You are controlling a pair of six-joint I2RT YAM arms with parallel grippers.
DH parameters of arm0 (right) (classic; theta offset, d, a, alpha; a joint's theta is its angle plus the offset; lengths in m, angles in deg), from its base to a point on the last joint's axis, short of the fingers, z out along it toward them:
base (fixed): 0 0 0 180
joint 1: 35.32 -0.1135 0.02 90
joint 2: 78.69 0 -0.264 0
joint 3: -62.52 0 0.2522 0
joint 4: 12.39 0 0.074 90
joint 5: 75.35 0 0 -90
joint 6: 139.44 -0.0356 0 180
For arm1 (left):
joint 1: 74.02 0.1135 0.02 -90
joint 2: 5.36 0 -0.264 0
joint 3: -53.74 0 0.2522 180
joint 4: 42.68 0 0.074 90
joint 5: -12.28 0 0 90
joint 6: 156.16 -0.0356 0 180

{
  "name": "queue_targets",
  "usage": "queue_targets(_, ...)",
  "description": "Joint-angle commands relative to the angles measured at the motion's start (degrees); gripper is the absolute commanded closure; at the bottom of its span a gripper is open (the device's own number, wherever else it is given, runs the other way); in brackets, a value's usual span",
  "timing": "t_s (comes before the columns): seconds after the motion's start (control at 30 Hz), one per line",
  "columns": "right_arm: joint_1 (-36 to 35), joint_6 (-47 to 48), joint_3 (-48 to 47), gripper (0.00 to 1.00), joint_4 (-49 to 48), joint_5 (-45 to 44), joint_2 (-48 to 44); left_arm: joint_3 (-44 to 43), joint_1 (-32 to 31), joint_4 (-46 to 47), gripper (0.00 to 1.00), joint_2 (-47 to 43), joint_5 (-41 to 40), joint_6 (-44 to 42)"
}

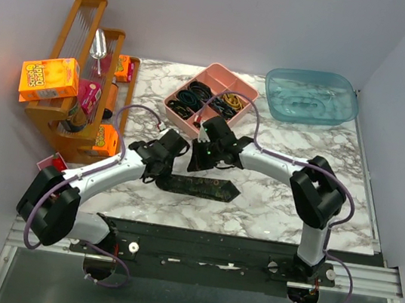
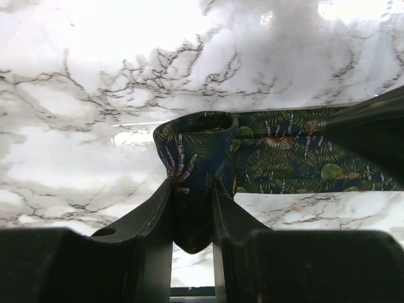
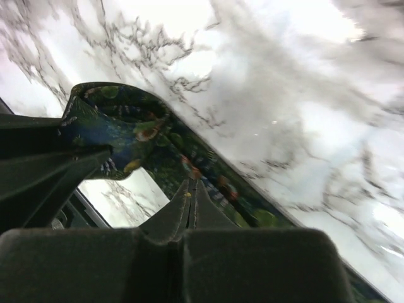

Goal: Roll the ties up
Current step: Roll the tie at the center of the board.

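Near edge: black rail w/ 2 arm bases. White marble-look table, plain pale walls on 3 sides. 1 tie lies mid-table just past the rail, pointed end to the right, left end curled up into a loop. Left gripper is partly closed, pinching that curled end btwn its fingers. Right gripper is fully closed, tips on the tie; can't tell if any fabric is caught. Further back: 1 pink divided tray w/ black & yellowish band loops, no. unclear. 1 clear blue tub far right. 1 wooden rack far left w/ 3 orange boxes. Top view: arms cover part of the tie.
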Motion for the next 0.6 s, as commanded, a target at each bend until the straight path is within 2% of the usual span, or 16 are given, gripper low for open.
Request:
queue_targets(0.0, 2.52, 1.33, 2.81, 0.98, 1.21, -2.66, -4.03, -2.06, -1.21, -4.48, 0.77, 1.2, -6.45, 0.91)
queue_targets(0.3, 9.02, 1.86, 8.97, 0.98, 1.12, -4.59, -9.04, -6.01, -5.7, -10.72, 0.77, 5.15, -13.58, 2.76)
queue_targets(0.57, 11.58, 2.38, 10.9, 0.98, 1.21, -5.38, -11.86, -7.77, -11.06, -13.18, 0.77, 10.25, -16.57, 5.75)
